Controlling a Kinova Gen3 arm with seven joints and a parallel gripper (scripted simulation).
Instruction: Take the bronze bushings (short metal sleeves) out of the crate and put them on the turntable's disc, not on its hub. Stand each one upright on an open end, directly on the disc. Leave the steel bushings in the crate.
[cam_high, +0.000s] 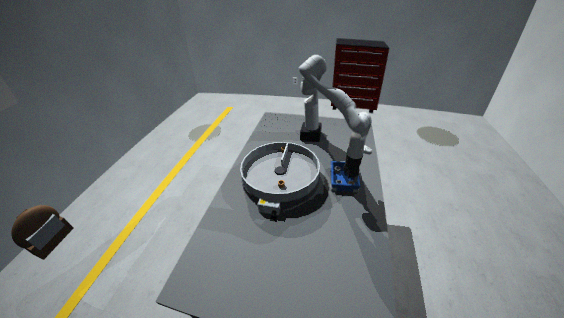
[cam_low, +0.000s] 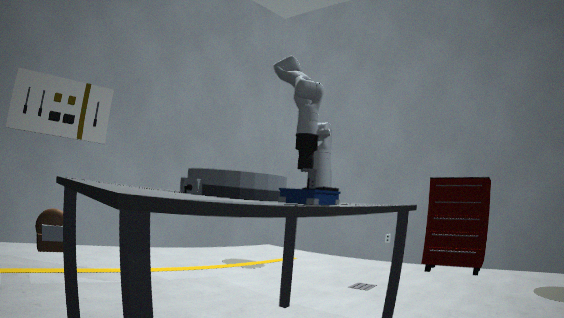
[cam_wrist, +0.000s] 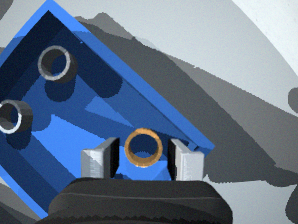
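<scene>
In the wrist view a bronze bushing (cam_wrist: 144, 147) stands upright in the blue crate (cam_wrist: 80, 103), near its right wall. My gripper (cam_wrist: 143, 152) is open above the crate, with a finger on each side of that bushing and not touching it. Two steel bushings (cam_wrist: 55, 63) (cam_wrist: 11, 116) stand at the crate's left. In the top view the gripper (cam_high: 352, 175) hangs over the crate (cam_high: 345, 180) to the right of the turntable (cam_high: 280, 171). One bronze bushing (cam_high: 281, 184) stands on the disc, in front of the hub (cam_high: 280, 170).
The turntable has a raised rim and a bar (cam_high: 285, 155) running from the hub to the far rim. The arm's base (cam_high: 310, 131) stands behind the turntable. A red drawer cabinet (cam_high: 361, 73) is on the floor beyond the table.
</scene>
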